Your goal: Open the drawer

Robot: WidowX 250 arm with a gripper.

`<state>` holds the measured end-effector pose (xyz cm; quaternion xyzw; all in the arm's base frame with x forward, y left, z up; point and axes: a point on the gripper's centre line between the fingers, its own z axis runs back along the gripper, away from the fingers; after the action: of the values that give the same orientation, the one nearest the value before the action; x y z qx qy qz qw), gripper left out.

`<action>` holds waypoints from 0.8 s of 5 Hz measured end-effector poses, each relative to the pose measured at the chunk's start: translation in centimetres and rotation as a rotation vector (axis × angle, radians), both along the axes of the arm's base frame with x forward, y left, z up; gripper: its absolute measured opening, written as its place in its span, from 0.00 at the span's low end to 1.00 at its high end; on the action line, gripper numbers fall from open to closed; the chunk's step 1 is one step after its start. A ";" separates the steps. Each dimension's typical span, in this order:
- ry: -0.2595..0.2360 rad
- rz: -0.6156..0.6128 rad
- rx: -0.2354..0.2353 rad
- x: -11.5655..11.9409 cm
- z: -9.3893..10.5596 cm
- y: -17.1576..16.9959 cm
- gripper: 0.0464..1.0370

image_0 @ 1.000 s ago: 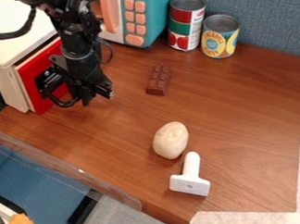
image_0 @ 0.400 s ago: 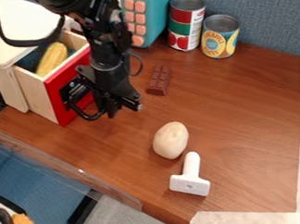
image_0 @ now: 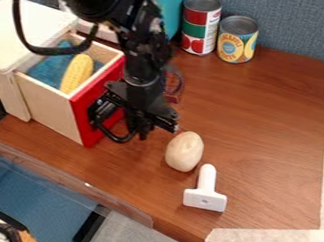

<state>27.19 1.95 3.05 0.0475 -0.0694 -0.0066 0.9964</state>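
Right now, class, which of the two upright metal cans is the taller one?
The metal can with the red, green and white label is taller; the metal can with the yellow and blue label, beside it, is visibly shorter.

And the drawer (image_0: 51, 107) is out, much further than at the start!
Nearly shut in the first picture, partway out in the second, and now it's wider still, the red front (image_0: 91, 126) well forward! The corn (image_0: 76, 72), hidden at first, lies in full sight, with more of the blue lining (image_0: 52, 66) showing! The gripper (image_0: 151, 126) has travelled out with the front, closer to the egg (image_0: 184, 151), and the arm (image_0: 144, 65) now partly covers the chocolate (image_0: 172, 99)!
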 end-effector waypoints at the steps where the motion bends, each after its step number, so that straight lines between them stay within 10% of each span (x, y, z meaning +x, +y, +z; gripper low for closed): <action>1: 0.018 0.057 0.000 0.6 -0.1 -0.7 0.08; 2: 0.048 0.147 -0.016 1.4 -0.3 -0.7 0.13; 4: -0.031 0.127 0.034 1.1 1.1 0.8 0.69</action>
<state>28.32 2.70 4.20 0.0687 -0.0817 0.0562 0.9927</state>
